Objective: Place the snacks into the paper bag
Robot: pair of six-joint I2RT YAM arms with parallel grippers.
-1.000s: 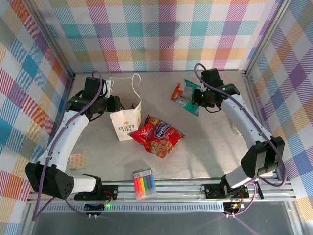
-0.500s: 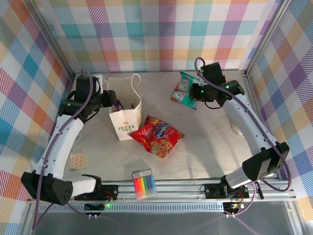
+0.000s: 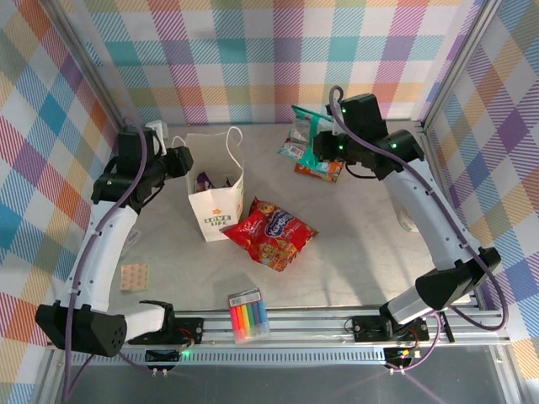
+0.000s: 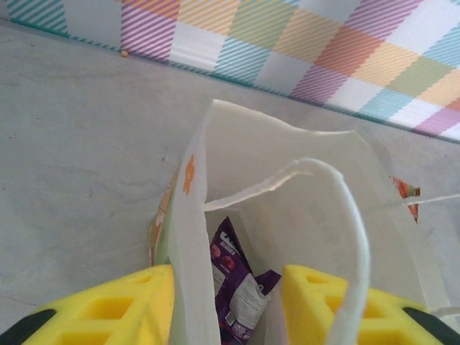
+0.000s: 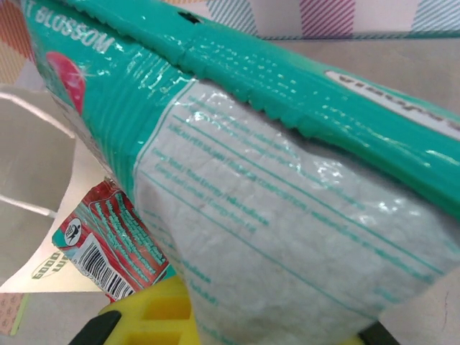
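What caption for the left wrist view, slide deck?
Left arm's yellow fingers straddle the paper bag wall; a purple packet lies inside.

1. The worktop (image 3: 362,261) is a pale grey, faintly marbled slab, evenly lit, with only soft shadows on it.
2. Behind the worktop rises the back wall (image 3: 278,59), a pastel plaid of teal, purple, orange, yellow and white.
3. The left wall (image 3: 38,168) and the right wall (image 3: 505,160) flank the worktop in the same plaid.
4. A grey metal post (image 3: 84,63) climbs from the worktop's far left corner.
5. An aluminium rail (image 3: 312,320) runs along the worktop's near edge.
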